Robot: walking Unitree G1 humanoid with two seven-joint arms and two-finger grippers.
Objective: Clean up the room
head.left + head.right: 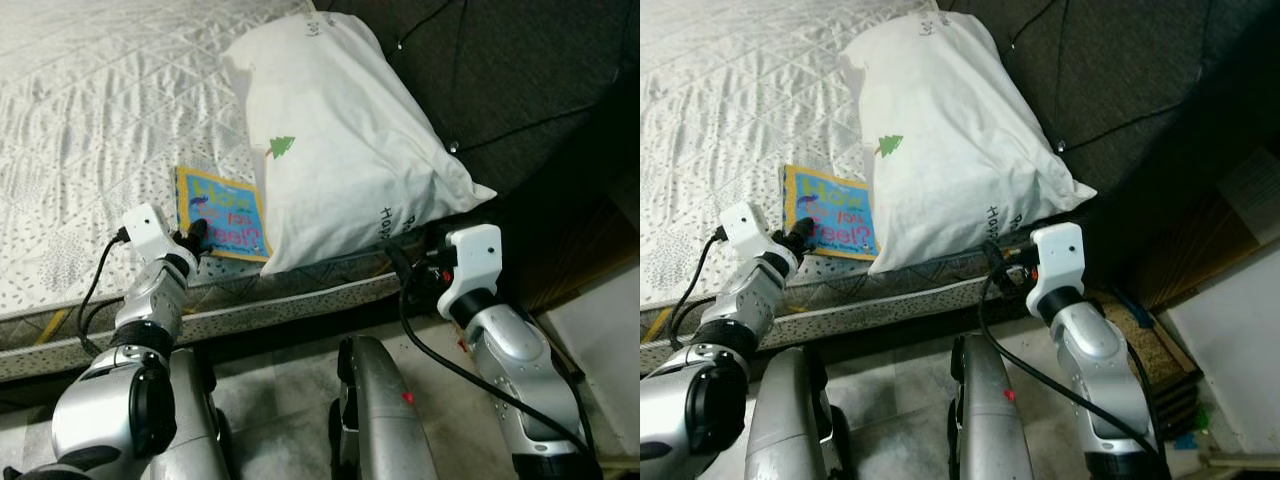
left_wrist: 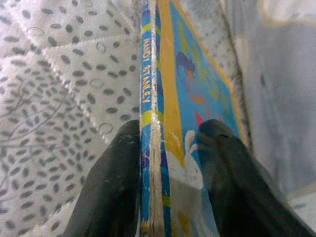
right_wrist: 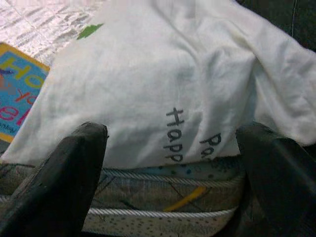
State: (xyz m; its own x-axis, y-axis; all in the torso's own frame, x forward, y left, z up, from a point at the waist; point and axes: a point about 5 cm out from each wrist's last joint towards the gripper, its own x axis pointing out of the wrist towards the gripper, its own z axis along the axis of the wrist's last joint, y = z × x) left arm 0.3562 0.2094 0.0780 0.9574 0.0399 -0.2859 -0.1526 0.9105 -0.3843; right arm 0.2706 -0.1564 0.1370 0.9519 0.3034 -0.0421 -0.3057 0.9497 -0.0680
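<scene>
Mattress fabric [image 1: 90, 120], pale, quilted and speckled with small dots, is seen across the left of the scene, with the bed's edge running in front of the robot. At that edge a thin picture book [image 1: 222, 213] is tilted, its spine side raised, with a yellow border, a bright blue cover and coloured lettering; a worn blue-and-yellow spine printed with an author's name is shown in the left wrist view. The left end effector [image 1: 197, 235] is placed at the book's near corner, its two black fingers [image 2: 111, 187] set on either side of the spine and closed against it. Just to the right, the book's far edge is overlapped by a large white pillow [image 1: 340, 140], marked with a small green tree and dark lettering, and propped against a dark headboard [image 1: 520, 70]. The right end effector [image 1: 408, 268] is held in front of the pillow's lower edge, its fingers [image 3: 74, 173] spread wide and empty.
</scene>
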